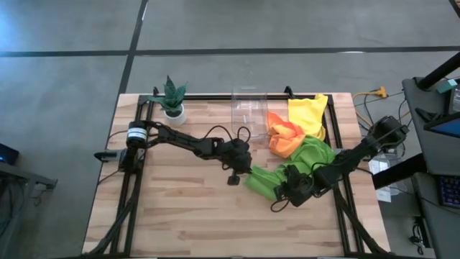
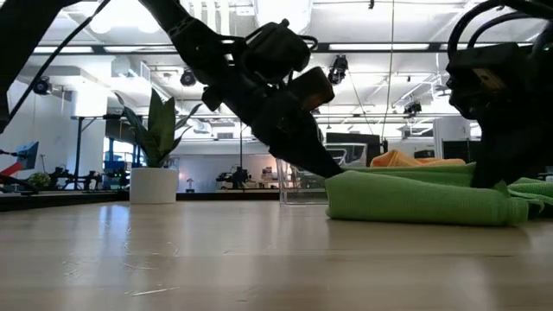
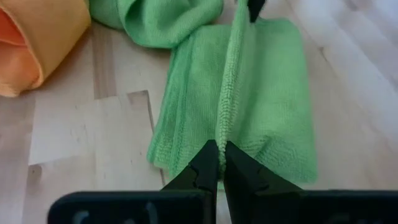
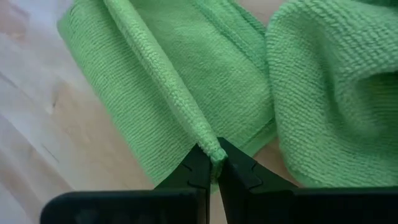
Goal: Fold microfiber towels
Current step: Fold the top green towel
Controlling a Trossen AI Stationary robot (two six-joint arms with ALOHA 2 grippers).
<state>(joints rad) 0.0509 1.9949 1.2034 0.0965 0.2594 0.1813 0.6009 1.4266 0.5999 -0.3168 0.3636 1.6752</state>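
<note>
Both end effectors pinched on 1 lime green towel, mid-fold.

High view: left end effector and right end effector sat at opposite ends of the lime green towel, which lay on the counter just beside the second green towel; orange towel and yellow towel were heaped behind, near the clear bin and potted plant. Low view: the towel lay flat and bunched, the left arm slanting down to its near end. Left wrist view: fingers closed tight on a raised ridge of cloth. Right wrist view: fingers likewise clamped on the ridge's other end. Judgement: gripping both ends of 1 edge keeps it taut, so it can be carried over evenly.
</note>
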